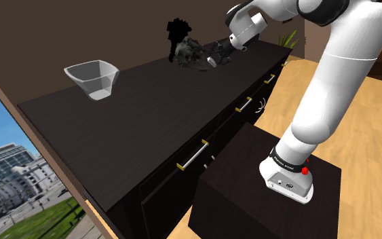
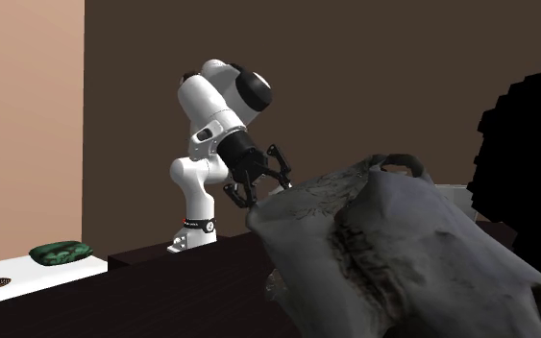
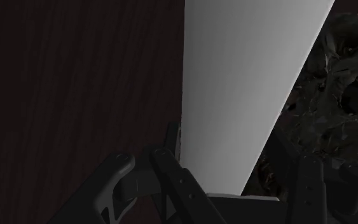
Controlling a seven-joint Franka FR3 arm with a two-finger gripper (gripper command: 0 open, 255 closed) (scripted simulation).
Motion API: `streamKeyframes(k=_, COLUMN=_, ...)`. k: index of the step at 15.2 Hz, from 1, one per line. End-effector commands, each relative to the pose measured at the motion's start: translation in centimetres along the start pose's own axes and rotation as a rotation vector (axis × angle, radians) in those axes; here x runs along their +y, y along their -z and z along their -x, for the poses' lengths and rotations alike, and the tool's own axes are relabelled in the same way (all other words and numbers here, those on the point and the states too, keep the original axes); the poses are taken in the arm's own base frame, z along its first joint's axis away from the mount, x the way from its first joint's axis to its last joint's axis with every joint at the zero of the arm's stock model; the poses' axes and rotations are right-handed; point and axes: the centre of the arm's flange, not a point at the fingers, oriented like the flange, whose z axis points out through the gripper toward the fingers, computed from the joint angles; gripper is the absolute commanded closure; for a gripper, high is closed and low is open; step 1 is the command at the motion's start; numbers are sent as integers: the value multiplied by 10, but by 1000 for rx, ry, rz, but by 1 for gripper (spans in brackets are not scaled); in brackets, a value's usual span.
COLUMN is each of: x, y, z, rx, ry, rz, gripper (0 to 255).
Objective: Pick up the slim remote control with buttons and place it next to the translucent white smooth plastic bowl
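Tool [image 3: 228, 156] at grey-white remote [image 3: 247, 76], dark heap [image 3: 336, 83] beside

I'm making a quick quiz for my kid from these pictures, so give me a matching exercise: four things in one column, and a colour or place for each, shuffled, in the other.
Things:
1 bowl
2 remote
3 crumpled lump
4 drawer handles

Descriptions:
A dark grey, wrinkled, beside the remote
B silver bars on the cabinet front
C translucent white, standing alone on the dark top
D plain pale grey, long and flat

Pairs: 1-C, 2-D, 3-A, 4-B
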Motion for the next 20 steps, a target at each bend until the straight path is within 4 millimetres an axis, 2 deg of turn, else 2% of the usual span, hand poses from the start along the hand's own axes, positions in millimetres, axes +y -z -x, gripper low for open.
streamKeyframes(k=1, x=-8, y=8, z=-2, rx=1, ry=1, rz=0, gripper=255)
streamKeyframes(k=20, x=-72, y=85, z=-12, rx=1, ry=1, rz=0, gripper=255)
